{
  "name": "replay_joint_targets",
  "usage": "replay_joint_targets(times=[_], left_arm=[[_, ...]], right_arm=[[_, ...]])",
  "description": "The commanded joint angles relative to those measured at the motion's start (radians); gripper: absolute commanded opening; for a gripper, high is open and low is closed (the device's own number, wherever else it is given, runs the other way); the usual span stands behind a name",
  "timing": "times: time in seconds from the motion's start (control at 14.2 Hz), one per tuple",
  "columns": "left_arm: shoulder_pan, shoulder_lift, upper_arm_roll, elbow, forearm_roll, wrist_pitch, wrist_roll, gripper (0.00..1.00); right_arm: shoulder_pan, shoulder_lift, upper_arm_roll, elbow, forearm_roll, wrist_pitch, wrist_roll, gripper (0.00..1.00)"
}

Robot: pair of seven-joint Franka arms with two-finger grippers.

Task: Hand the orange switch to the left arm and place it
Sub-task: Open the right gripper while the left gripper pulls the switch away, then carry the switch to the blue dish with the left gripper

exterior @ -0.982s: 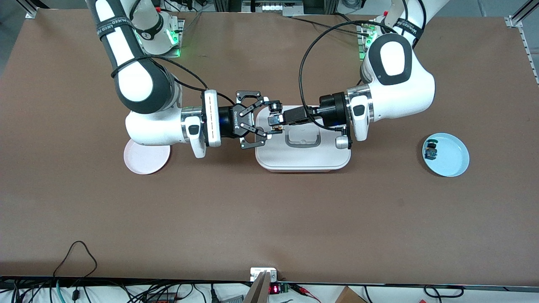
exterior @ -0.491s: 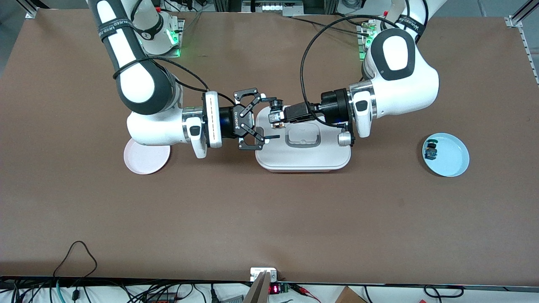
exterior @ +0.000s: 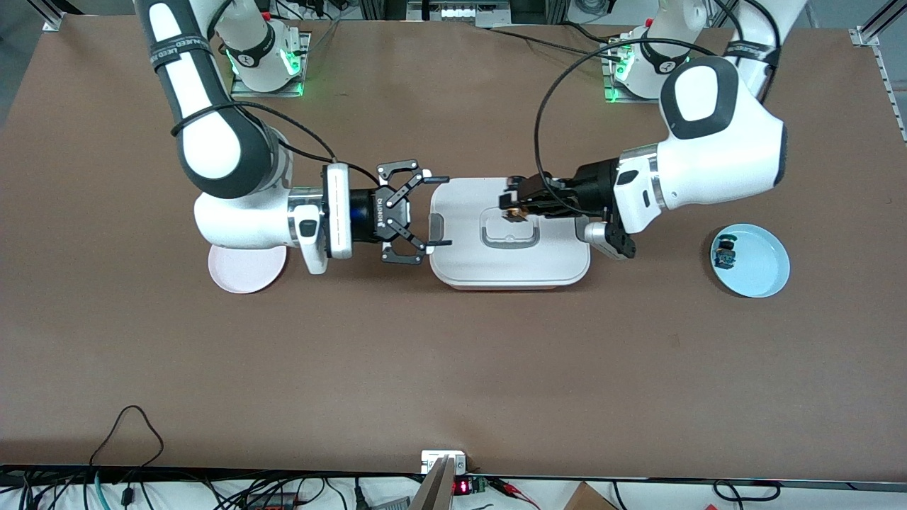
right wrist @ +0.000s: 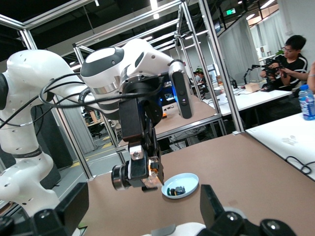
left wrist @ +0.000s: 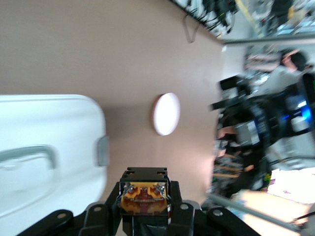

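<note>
Trouble is most likely at the placing. Left claw (exterior: 511,207) is clamped on the orange switch (exterior: 511,213), holding it in the air over the lid of the white box (exterior: 510,268), well above the recessed handle (exterior: 507,245). Right claw (exterior: 439,211) hangs wide and empty over the box's edge toward the right arm's end of the desk, apart from the switch.

The switch is tiny and the left fingers cover much of it. I judge that nothing is left for the right fingers to do. A close that lands off-centre could knock it loose onto the lid. Both claws seem to sit well above the box, so a small dip should not strike it. The blue plate, on the left arm's side, looks the likely goal.
</note>
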Motion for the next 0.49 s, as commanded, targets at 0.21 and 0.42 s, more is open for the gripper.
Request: replay_joint_targets(times=[0.21, 0.42], left_arm=[[0.077, -0.011, 0.003, 0.000, 0.316, -0.174, 0.274, 0.12], [0.142, 0.000, 0.005, 0.000, 0.536, -0.231, 0.505, 0.12]], right_arm=[[-0.014, -0.070, -0.107, -0.119, -0.006, -0.089, 0.010, 1.00], [-0.048, -0.070, -0.167, -0.127, -0.092, -0.149, 0.013, 1.00]])
